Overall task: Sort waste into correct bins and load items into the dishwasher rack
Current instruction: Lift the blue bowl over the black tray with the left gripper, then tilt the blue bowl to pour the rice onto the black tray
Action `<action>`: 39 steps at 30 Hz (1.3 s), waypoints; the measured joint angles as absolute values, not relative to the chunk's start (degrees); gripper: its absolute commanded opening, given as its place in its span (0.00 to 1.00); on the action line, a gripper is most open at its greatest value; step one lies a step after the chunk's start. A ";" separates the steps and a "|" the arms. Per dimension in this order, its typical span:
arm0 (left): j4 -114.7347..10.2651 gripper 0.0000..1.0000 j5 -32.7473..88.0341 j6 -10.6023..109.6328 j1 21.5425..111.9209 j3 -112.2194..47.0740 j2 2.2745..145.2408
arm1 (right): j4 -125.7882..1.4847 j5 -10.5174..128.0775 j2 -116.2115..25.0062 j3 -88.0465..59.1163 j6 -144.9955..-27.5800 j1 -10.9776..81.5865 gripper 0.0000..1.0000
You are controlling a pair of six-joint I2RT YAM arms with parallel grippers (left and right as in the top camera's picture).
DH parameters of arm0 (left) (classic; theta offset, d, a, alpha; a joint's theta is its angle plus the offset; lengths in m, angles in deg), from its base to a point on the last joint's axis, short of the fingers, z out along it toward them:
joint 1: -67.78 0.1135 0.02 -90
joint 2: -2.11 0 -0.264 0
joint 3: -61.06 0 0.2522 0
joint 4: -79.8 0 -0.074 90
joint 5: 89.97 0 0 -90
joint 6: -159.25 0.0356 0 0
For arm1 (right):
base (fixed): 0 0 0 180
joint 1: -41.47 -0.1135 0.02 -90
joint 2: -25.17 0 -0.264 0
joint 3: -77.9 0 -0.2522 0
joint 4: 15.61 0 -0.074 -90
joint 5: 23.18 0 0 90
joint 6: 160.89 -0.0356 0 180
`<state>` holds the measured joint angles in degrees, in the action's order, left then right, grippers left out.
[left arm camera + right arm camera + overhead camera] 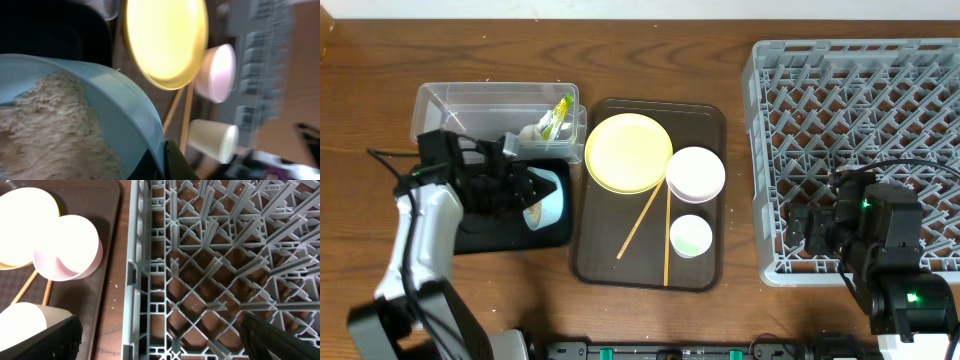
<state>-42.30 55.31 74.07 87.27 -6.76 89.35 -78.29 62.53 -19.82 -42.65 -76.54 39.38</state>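
My left gripper (pixel 525 192) is shut on the rim of the light blue bowl (pixel 550 197), tipped on its side over the black tray (pixel 490 238). In the left wrist view the bowl (pixel 125 110) holds rice scraps (pixel 45 135), with my finger (pixel 170 162) on its rim. The clear tub (pixel 470 102) holds the wrapper (pixel 560 113) and tissue (pixel 532 132). The yellow plate (pixel 628 152), white bowl (pixel 696 173), green cup (pixel 691 236) and chopsticks (pixel 645 218) lie on the brown tray. My right gripper (pixel 160 340) is open over the rack's (pixel 860 120) front-left corner.
The brown serving tray (pixel 705 270) sits between the bins and the rack. The right wrist view shows the rack's left wall (pixel 137 255), the white bowl (pixel 67 247) and cup (pixel 25 322) just left of it. Bare wood table lies along the back.
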 measured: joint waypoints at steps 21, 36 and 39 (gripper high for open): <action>-41.49 0.06 86.11 73.31 102.65 -6.76 99.98 | -78.69 62.53 -19.82 -42.65 -76.54 39.38 0.99; -41.03 0.06 88.45 53.11 103.05 -6.76 99.98 | -79.63 62.53 -19.82 -42.65 -76.54 39.38 0.99; -41.01 0.06 88.47 50.95 103.22 -6.76 99.98 | -79.67 62.53 -19.82 -42.65 -76.54 39.38 0.99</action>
